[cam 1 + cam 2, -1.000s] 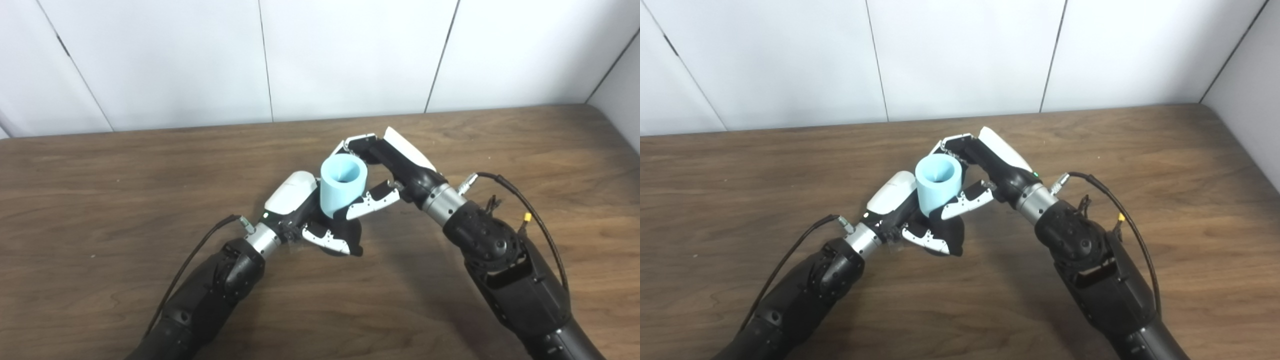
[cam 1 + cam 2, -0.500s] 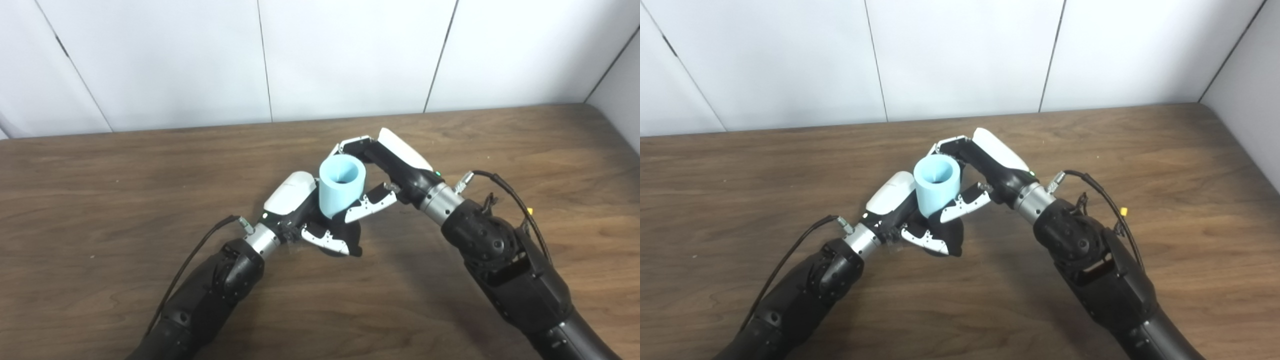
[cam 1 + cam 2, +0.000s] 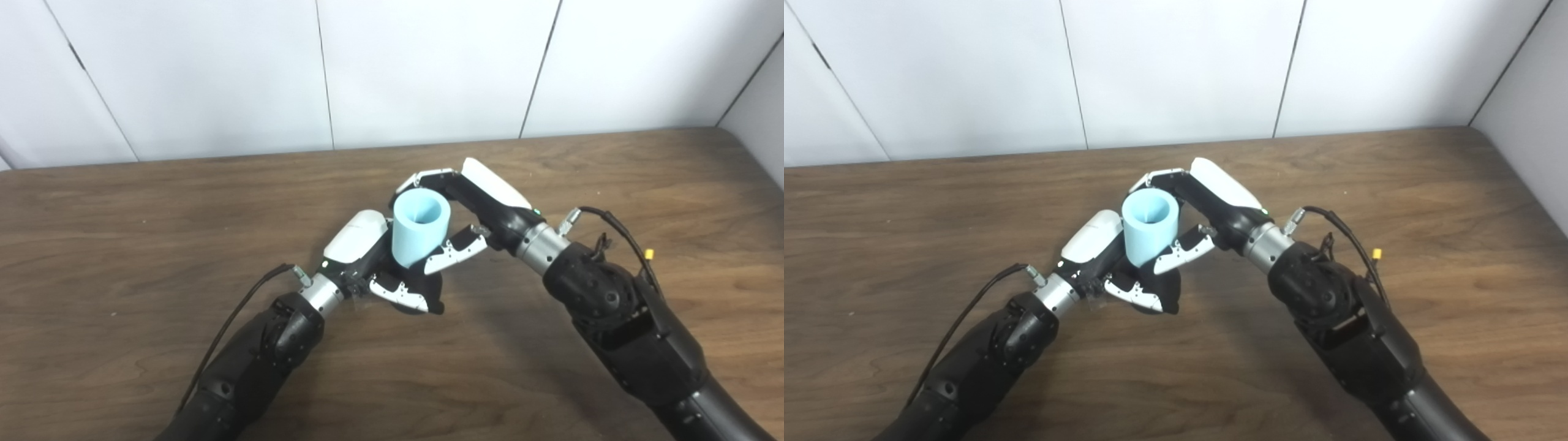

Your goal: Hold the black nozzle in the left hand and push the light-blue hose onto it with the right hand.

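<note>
Black nozzle [image 3: 422,288] is mostly hidden; we see only a dark bit under left hand [image 3: 373,260], fingers clamped on it. Right hand [image 3: 471,211] fingers clamp light-blue hose [image 3: 419,229], standing upright above nozzle, over brown wood surface [image 3: 122,245]; white panel wall [image 3: 429,67] behind.

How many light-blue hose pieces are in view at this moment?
1. The light-blue hose stands open end up at mid-table, gripped by the right hand above the left hand. Its lower end is hidden between the hands.
</note>
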